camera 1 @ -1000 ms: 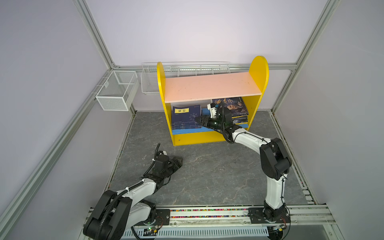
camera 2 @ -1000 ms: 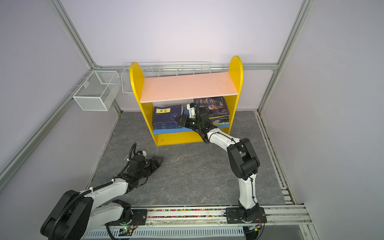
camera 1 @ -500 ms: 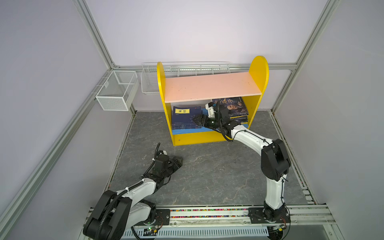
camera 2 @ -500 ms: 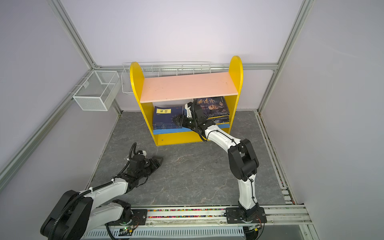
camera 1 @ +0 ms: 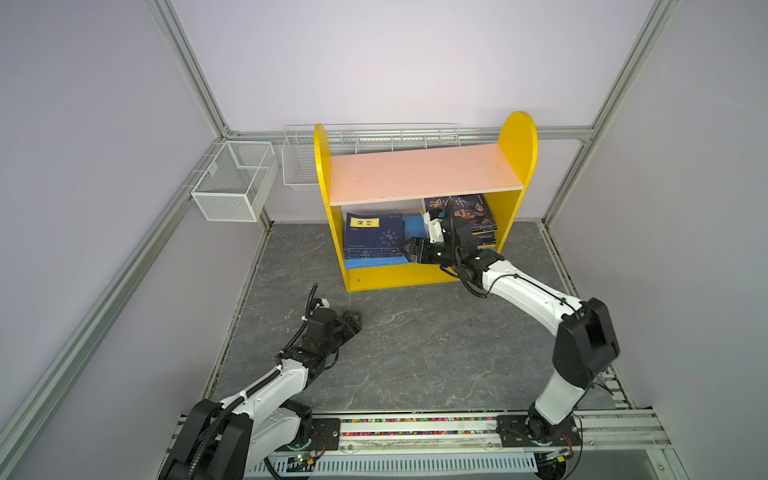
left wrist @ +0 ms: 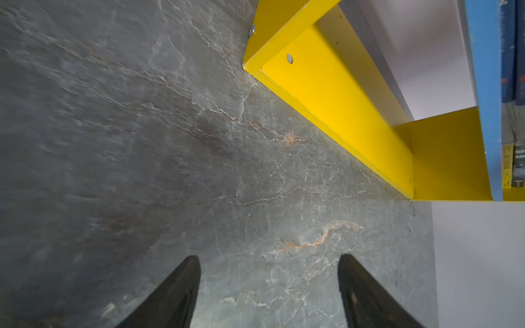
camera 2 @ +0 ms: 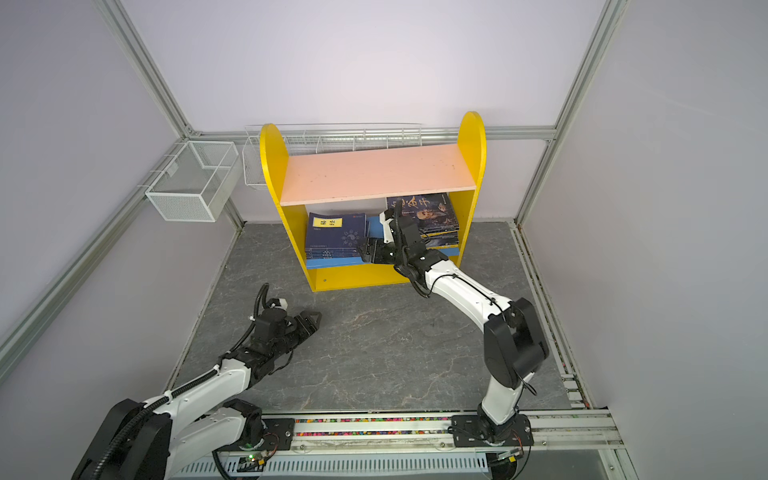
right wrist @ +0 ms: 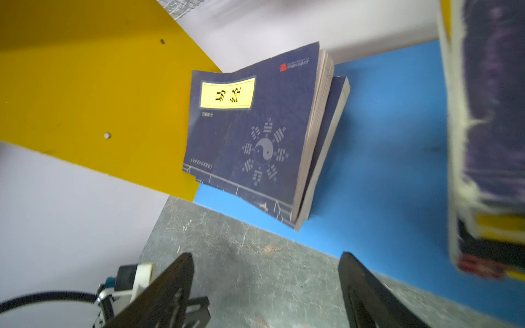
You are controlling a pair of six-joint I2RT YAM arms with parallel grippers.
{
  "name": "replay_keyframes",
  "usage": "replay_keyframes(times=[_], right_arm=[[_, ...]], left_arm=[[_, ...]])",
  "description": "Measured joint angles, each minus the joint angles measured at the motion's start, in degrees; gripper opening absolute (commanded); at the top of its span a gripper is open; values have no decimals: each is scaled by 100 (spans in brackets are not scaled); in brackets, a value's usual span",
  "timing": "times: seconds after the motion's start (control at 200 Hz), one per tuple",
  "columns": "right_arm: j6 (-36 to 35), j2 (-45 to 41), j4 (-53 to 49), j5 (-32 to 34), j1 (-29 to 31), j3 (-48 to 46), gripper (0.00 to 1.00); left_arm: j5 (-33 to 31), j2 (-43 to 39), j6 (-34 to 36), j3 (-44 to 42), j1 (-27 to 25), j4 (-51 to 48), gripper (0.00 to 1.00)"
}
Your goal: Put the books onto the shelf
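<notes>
Shelf [camera 1: 517,141]: yellow, against back wall, pink upper board [camera 1: 419,174] on top.
Navy books [camera 1: 374,239]: stacked flat at left end of blue lower board [right wrist: 383,127].
Dark purple books [camera 1: 478,212]: stacked flat at right end of same board.
Right gripper [camera 1: 405,249]: at front edge of lower board, between the two stacks, jaws spread, nothing held.
Left gripper [camera 1: 355,321]: low over grey floor [camera 1: 415,353], in front of shelf's left end and apart from it, jaws spread, empty.

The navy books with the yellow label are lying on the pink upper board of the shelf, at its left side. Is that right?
Not quite. The navy books lie on the blue lower board, at its left side, not on the pink upper board. Both top views show it.
</notes>
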Motion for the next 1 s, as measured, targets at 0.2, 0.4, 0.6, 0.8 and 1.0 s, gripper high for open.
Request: replay_keyframes(times=[0.2,0.4,0.6,0.8,1.0], right_arm=[[-592,-2002,-7,1233,-238,-1725,90],[-1217,-3427,-52,3340,-745,-3244,96],[-1801,-3294,442,4824,-1362,-4616,94],[-1878,-1827,1419,5698,-1718,-4771,95],[-2553,-1019,2778,5646,-1707,-4771,89]], left_arm=[[-1198,-914,378,540,2,-1091,99],[-3261,-1652,619,1023,9,-2166,99],[-5169,-1624,557,1115,24,-2581,99],[-6279,-437,1121,1156,173,-1961,100],[-6808,846,1694,1766,404,-1561,100]])
